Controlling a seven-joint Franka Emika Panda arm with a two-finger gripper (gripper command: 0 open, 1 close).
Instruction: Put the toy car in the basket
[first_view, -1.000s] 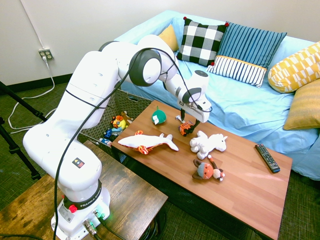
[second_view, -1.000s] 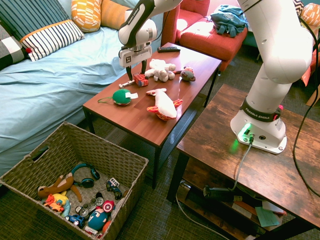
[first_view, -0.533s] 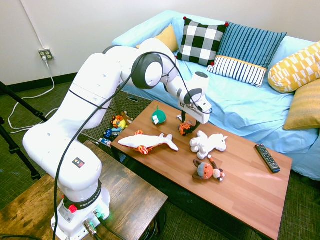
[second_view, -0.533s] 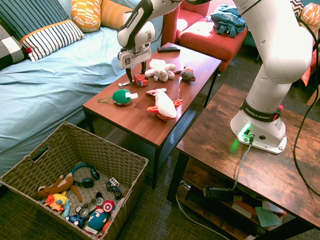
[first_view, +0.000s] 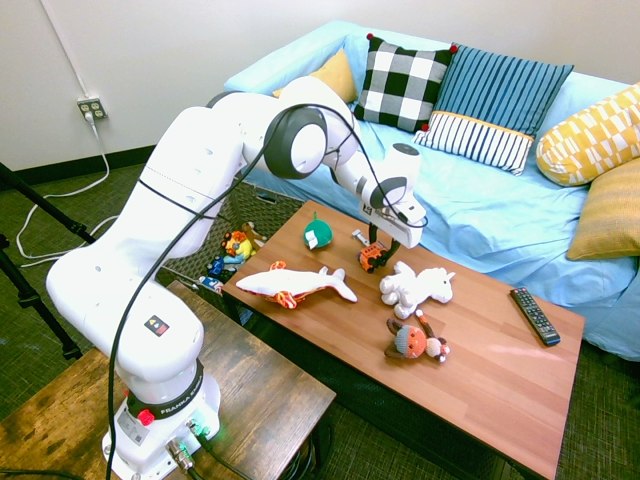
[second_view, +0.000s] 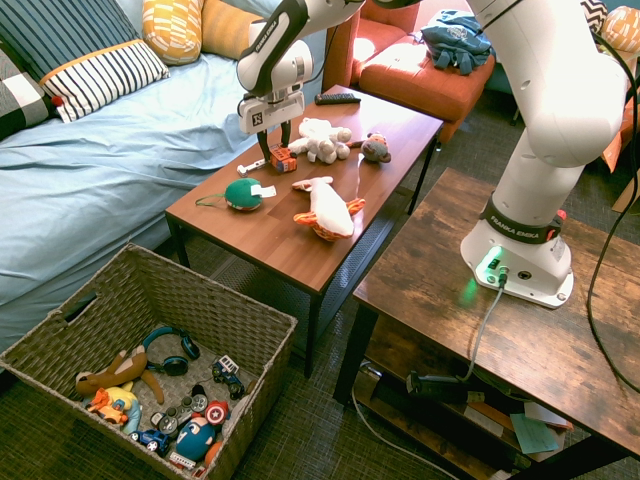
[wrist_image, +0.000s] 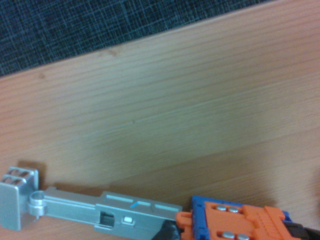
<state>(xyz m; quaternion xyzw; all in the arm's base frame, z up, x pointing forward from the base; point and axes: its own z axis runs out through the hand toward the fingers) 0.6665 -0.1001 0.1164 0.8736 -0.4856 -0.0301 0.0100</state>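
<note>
Toy truck pinched on the coffee table

The gripper (second_view: 274, 156) has its fingers closed on the orange toy truck (second_view: 285, 161), upper centre of the second exterior view, on the coffee table (second_view: 252, 250). Grasping appears in hand; next calls for a straight lift, then a carry to the wicker basket (second_view: 220, 302), lower left.

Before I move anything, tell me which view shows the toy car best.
The wrist view: it shows the toy car close up, with its orange and blue body and grey end piece, though cut off at the bottom edge. Both exterior views show it small, on the coffee table by the fingers.
</note>
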